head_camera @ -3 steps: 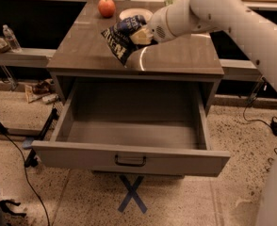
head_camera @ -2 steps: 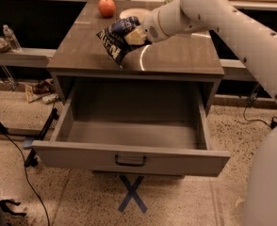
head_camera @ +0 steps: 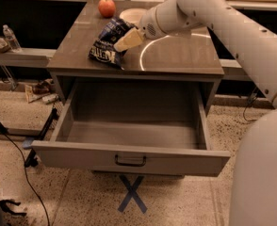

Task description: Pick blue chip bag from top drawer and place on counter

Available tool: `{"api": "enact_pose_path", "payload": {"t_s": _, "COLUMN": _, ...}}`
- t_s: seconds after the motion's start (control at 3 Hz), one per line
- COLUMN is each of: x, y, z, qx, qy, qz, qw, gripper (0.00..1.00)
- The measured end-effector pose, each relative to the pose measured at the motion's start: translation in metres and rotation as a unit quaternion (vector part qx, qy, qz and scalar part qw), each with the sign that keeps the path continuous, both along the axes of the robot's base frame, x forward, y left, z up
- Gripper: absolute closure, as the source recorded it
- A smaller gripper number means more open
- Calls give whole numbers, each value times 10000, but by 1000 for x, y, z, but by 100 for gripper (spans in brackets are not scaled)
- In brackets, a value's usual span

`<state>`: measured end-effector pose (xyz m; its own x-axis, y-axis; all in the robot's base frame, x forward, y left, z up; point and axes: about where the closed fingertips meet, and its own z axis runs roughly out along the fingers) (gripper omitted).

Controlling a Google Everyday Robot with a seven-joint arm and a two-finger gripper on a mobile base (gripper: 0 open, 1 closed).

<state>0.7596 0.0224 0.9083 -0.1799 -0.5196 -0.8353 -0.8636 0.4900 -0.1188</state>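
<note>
The white arm (head_camera: 232, 27) reaches in from the upper right, sloping down and leftward across the counter (head_camera: 176, 55), wrist low over the surface. The gripper (head_camera: 124, 40) sits at the left half of the counter, its pale fingers (head_camera: 129, 39) open beside the upper edge of the blue chip bag (head_camera: 108, 44). The bag is tilted, its lower end touching the counter near the front left edge. Below, the top drawer (head_camera: 82, 154) hangs pulled out. An apple (head_camera: 107, 7) rests at the back
</note>
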Motion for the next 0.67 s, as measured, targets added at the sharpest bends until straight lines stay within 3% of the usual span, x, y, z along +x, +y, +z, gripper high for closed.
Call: {"api": "enact_pose_path", "payload": {"t_s": 0.67, "x": 2, "y": -5, "z": 4, "qx": 4, "qy": -3, "qz": -20, "qw": 10000, "gripper": 0}}
